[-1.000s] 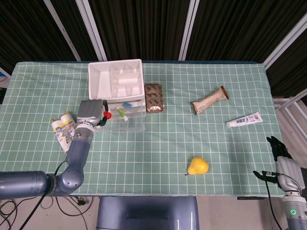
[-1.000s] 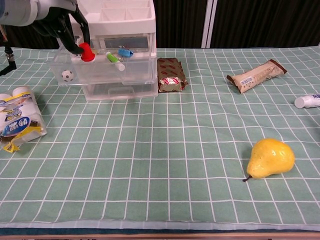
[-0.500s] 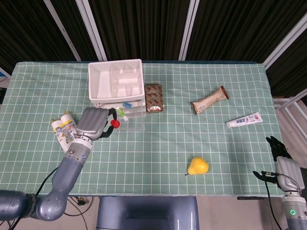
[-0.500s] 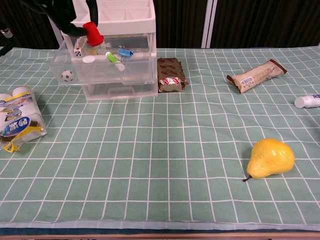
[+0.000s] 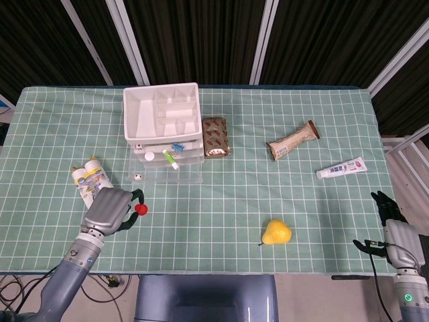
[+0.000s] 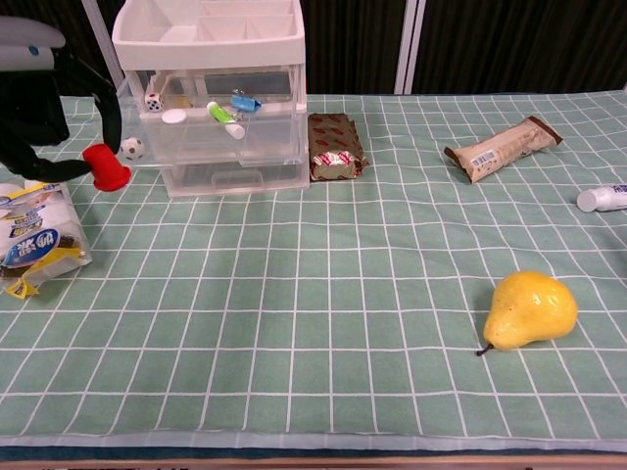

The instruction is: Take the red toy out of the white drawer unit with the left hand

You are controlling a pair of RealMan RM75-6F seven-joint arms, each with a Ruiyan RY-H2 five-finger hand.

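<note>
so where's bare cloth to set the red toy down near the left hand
Bare cloth lies before the drawer unit, between the tissue pack and the pear. The left hand holds the red toy above it. Crowded beside the drawers.

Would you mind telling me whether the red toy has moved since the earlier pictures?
Yes. The red toy, pinched by the left hand, has come out of the drawer unit and toward the table's near edge, now well in front of the unit.

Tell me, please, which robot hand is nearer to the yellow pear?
The right robot hand is nearer: it rests at the table's edge to the right of the yellow pear. The left robot hand, holding the red toy, is far to its left.
</note>
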